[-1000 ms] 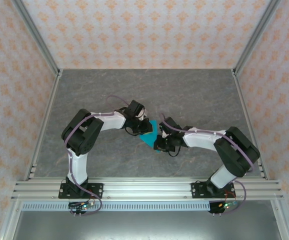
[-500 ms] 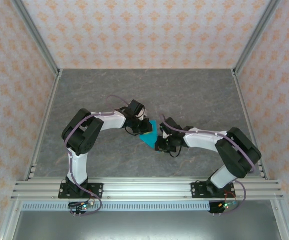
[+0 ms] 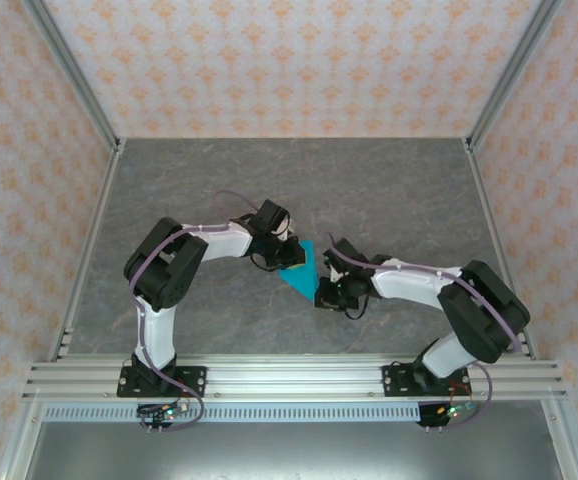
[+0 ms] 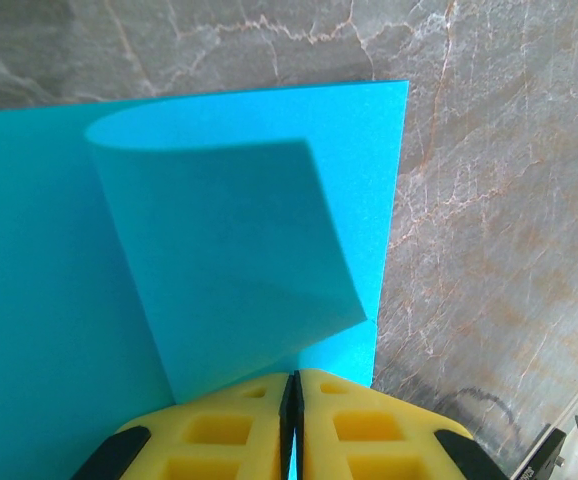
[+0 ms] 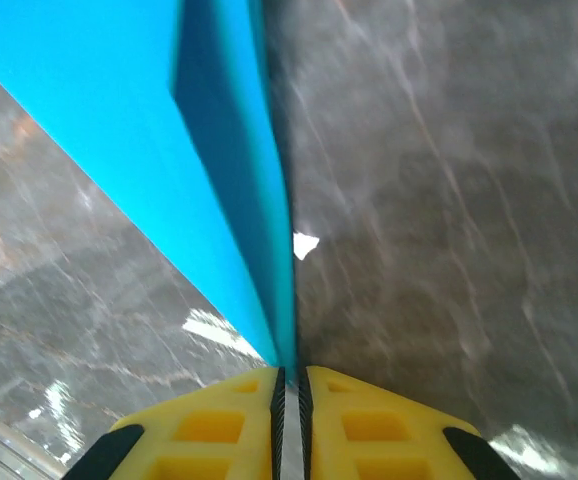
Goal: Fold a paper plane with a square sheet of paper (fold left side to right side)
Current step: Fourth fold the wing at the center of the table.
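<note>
Both arms were elbowed inward mid-table, left gripper (image 4: 291,392) pressing down and right gripper (image 5: 289,385) sliding on the blue paper (image 3: 302,268), half-folded between them on the grey marbled table (image 3: 389,190), patterned walls (image 3: 269,60) around.

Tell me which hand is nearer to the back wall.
Left. The left hand presses on the far side of the blue paper, closer to the back wall; the right hand is at its near corner, farther from that wall.
</note>
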You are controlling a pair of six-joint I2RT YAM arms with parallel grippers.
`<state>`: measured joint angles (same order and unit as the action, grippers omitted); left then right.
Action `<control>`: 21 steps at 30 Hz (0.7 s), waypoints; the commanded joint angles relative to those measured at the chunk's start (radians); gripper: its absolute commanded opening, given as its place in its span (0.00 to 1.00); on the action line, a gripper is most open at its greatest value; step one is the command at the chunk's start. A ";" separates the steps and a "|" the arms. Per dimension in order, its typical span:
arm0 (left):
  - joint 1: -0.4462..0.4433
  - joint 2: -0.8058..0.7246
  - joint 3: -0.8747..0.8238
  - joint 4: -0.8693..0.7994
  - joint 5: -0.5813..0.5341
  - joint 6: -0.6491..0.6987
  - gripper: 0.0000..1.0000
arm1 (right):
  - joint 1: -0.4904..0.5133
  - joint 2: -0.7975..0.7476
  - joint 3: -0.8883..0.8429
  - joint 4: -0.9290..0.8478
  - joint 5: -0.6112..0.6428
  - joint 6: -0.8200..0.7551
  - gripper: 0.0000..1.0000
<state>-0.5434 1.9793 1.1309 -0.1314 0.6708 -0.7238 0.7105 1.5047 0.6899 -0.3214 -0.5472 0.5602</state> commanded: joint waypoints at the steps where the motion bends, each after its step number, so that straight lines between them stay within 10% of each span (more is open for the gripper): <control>1: 0.003 0.048 -0.014 -0.090 -0.102 0.031 0.13 | 0.000 -0.073 -0.003 -0.112 -0.001 -0.016 0.16; 21: 0.002 0.017 -0.014 -0.083 -0.089 0.026 0.13 | -0.025 0.070 0.059 0.068 0.069 0.053 0.12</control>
<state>-0.5434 1.9789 1.1313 -0.1310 0.6724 -0.7242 0.6888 1.5585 0.7280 -0.2382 -0.5278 0.6064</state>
